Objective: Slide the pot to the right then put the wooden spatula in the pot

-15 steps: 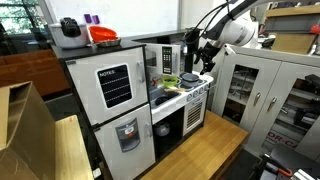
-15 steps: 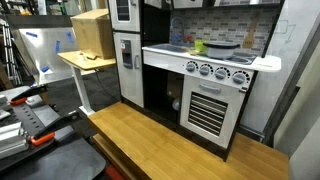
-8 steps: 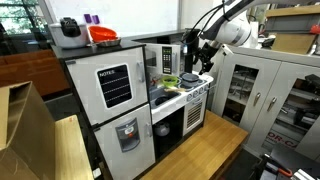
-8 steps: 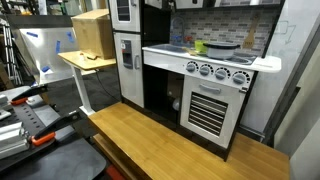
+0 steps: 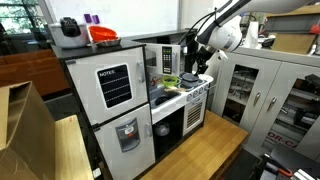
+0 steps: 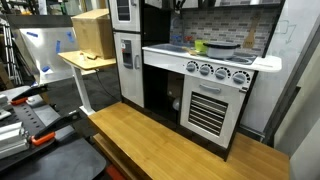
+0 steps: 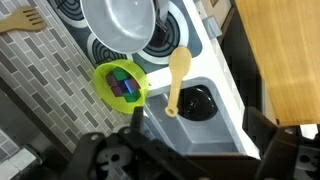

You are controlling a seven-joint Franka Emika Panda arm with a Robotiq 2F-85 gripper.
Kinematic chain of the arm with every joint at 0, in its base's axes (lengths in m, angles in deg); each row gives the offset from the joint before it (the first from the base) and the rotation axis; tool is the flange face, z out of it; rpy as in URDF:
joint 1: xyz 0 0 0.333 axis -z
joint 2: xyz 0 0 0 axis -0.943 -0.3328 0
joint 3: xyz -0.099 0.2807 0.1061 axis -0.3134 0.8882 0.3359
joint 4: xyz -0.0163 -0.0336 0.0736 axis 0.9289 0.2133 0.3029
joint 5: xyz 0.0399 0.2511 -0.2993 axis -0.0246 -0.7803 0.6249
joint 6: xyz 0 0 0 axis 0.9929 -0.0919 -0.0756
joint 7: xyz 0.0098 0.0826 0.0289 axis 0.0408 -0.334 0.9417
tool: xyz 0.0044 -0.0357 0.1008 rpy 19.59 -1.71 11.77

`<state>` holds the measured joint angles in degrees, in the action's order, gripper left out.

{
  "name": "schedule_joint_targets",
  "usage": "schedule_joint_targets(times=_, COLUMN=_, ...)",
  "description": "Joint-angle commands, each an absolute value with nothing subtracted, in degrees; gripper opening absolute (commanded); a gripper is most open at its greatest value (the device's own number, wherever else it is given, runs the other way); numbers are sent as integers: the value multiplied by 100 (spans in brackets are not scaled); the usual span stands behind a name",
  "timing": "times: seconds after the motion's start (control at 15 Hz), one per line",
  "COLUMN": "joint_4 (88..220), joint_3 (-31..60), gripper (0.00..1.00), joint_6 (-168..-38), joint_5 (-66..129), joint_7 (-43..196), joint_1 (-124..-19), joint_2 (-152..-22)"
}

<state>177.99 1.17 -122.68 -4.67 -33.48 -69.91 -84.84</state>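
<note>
In the wrist view the silvery metal pot [image 7: 118, 22] sits on a stove burner at the top. A green dish [image 7: 120, 85] with coloured pieces stands just below it. A wooden spatula [image 7: 176, 80] with a rounded blade lies beside the dish, its handle end reaching the sink [image 7: 195, 103]. My gripper [image 7: 195, 135] is open and empty, hovering above the sink side of the counter, apart from the pot and the spatula. In an exterior view my gripper [image 5: 192, 55] hangs above the toy stove.
A second wooden utensil with a pronged head [image 7: 24, 18] lies on the tile pattern at the top left. The toy kitchen's white counter edge [image 6: 262, 63] and oven front [image 6: 212, 105] face a wooden tabletop. A toy fridge [image 5: 112, 95] stands beside the stove.
The arm has shifted a little to the left and down over the stove. The pot, dish and spatula have not moved.
</note>
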Motion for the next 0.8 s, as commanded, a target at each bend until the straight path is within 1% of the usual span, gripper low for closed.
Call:
schedule_joint_targets(times=0.0, joint_4=17198, joint_3=225, gripper=100, joint_6=-12719, joint_5=-802, joint_7=-3657, joint_1=-6821, joint_2=-9169)
schedule_joint_targets(times=0.2, joint_4=16640, joint_3=171, gripper=100, joint_6=-12720, joint_5=-638, joint_7=-3522, joint_1=-6715, joint_2=-9799)
schedule_joint_targets(times=0.4, joint_4=16185, joint_3=345, gripper=100, joint_6=-12038, joint_5=-678, joint_7=-3705, joint_1=-6449, joint_2=-10165)
schedule_joint_targets(times=0.47, joint_4=16117, joint_3=1066, gripper=100, joint_6=-11962, joint_5=-93, joint_7=-3387, joint_1=-5790, joint_2=-10130)
schedule_joint_targets(times=0.73, joint_4=15696, joint_3=1791, gripper=100, joint_6=-11409, joint_5=247, joint_7=-3474, joint_1=-5135, joint_2=-10300)
